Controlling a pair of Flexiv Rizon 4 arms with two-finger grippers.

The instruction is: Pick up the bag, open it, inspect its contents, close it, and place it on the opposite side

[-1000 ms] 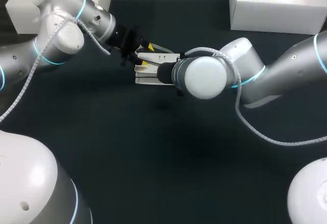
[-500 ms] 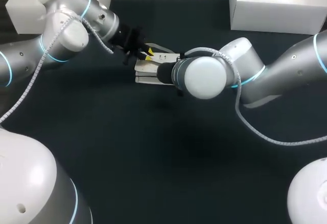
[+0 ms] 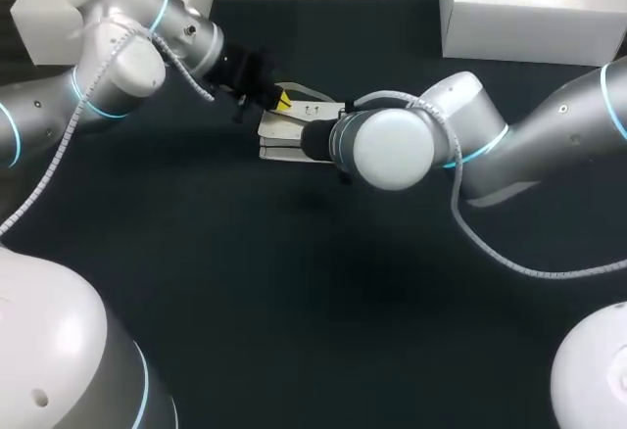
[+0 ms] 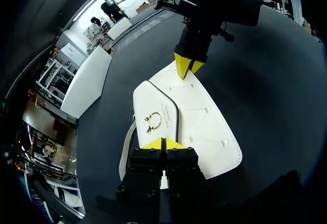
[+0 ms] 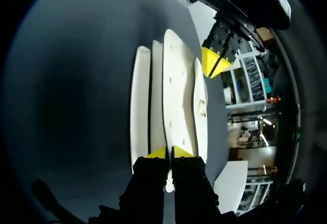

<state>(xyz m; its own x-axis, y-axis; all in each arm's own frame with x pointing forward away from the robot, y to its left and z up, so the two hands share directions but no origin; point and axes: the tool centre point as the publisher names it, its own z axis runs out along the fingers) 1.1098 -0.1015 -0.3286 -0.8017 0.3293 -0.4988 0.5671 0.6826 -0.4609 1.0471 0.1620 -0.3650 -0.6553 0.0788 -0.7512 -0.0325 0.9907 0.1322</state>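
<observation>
Left claw [image 4: 163, 143]: yellow tips are pressed together and clamped on the near edge of the white flap handbag [image 4: 207, 119], just below its gold clasp [image 4: 152, 122]. A white sliver is seen between the fingers.

Right claw [image 5: 169, 152]: tips are likewise drawn together and pinched on the thin edge at the handbag's opposite end.

The handbag is held between the two claws over the far middle of the dark desk [image 3: 294, 292]. Whether it rests on the desk cannot be told.

Change against 1.0 s ago: the left claw's tips were then spread apart at the handbag's end and are now closed. The left wrist is shifted slightly toward the desk's far side. The right arm is unchanged.

Pose: the left arm [image 3: 118, 62] is brought in from the far left corner, wrist angled toward the middle. The right arm [image 3: 549, 140] is stretched in from the right, and its claw is covered by its own wrist in the head view.
</observation>
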